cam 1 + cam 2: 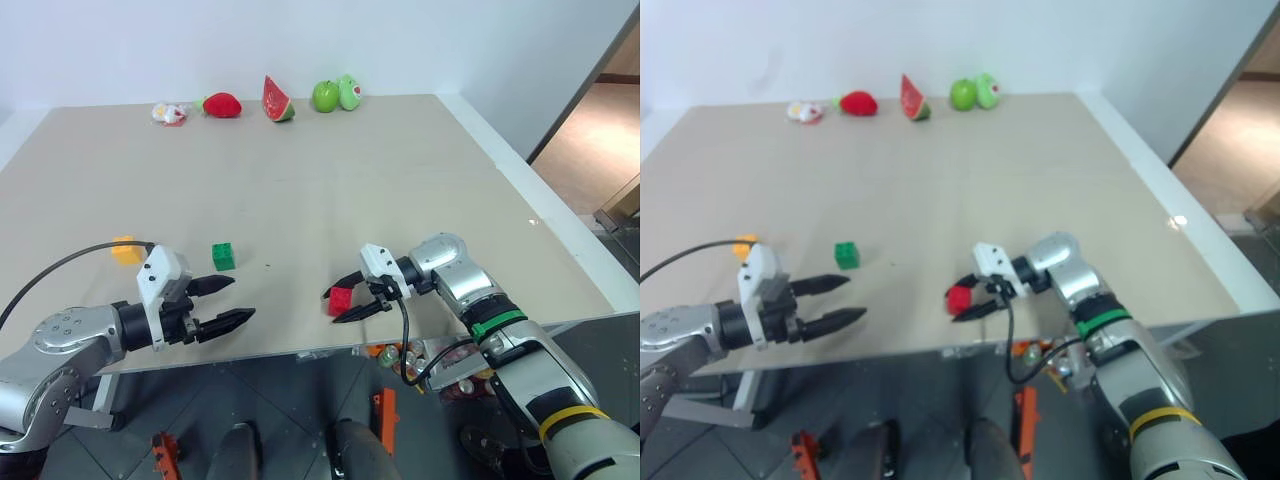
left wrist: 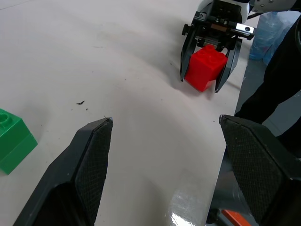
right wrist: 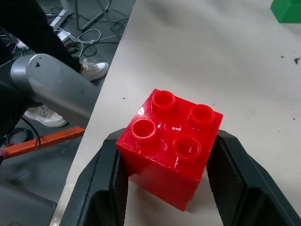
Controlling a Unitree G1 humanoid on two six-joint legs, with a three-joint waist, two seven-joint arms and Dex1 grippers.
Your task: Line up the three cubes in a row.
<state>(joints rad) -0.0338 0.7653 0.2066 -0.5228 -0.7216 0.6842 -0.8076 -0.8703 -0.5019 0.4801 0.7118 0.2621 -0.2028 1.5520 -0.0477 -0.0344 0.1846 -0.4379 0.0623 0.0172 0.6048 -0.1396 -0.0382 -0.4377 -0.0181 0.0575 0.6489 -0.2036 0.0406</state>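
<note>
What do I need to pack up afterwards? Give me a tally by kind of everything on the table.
Cubes: 3 - red cube, green cube, yellow-orange cube
Toy fruits: 5 - strawberry, watermelon slice, green apple, cut green fruit, small white-and-red piece
Total: 8

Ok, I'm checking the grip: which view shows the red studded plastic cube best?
The right wrist view: the red studded plastic cube sits close up between the right tool's fingers. The left wrist view shows it smaller; both eye views show it tiny.

No writing, label, brand, number or sign can be read on anything in these views.
</note>
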